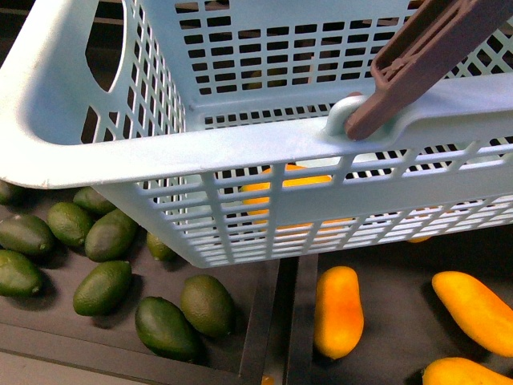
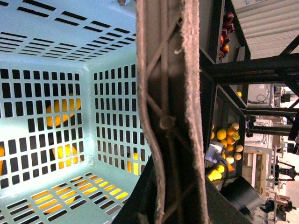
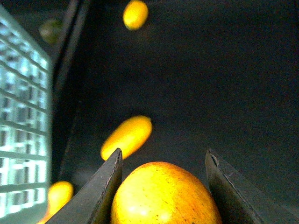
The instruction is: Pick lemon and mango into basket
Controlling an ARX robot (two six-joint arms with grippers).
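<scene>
Left compartment of the dark counter (image 1: 48,321): matte, dark green oval fruits (image 1: 103,286) lie loose, some touching. A black divider (image 1: 280,321) separates them from glossy, elongated yellow-orange fruits (image 1: 337,311) on the right. Above both hangs the basket (image 1: 240,152), of light teal plastic with slotted walls, a smooth rolled rim and an oval cut-out at its end. It is tilted, and orange fruit shows through its slots. Its brown ribbed handle (image 1: 425,60) rises from a round hinge. In the left wrist view the handle fills the foreground; the left gripper's fingers cannot be made out, nor its state. Right gripper (image 3: 163,155): two dark, flat fingers (image 3: 100,196) clasp the mango (image 3: 166,196), rounded, smooth, yellow shading to orange, raised above the counter beside the basket wall
</scene>
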